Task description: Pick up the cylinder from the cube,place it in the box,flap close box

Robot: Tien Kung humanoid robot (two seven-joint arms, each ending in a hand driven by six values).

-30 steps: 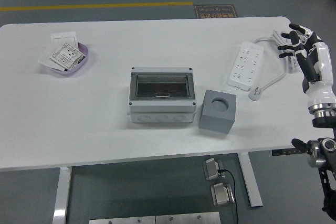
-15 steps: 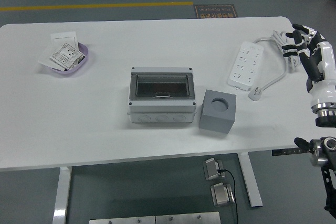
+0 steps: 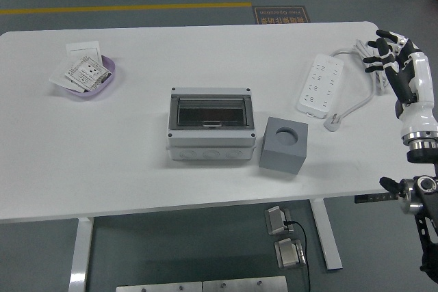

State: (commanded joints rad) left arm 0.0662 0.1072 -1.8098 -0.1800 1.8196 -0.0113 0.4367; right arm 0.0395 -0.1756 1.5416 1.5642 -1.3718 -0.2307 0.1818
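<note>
Your right hand (image 3: 387,46) hovers empty, fingers spread, at the table's (image 3: 137,169) far right edge. The cube (image 3: 283,146) shows only a round recess; the box (image 3: 211,133) beside it sits closed.

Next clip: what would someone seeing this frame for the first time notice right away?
Probably the grey box with a clear lid at the table's centre, with the grey cube just to its right, a round recess in its top. Next, the robot's right hand, fingers spread and holding nothing, raised at the far right edge near the white power strip. A purple dish of cards sits far left.
</note>
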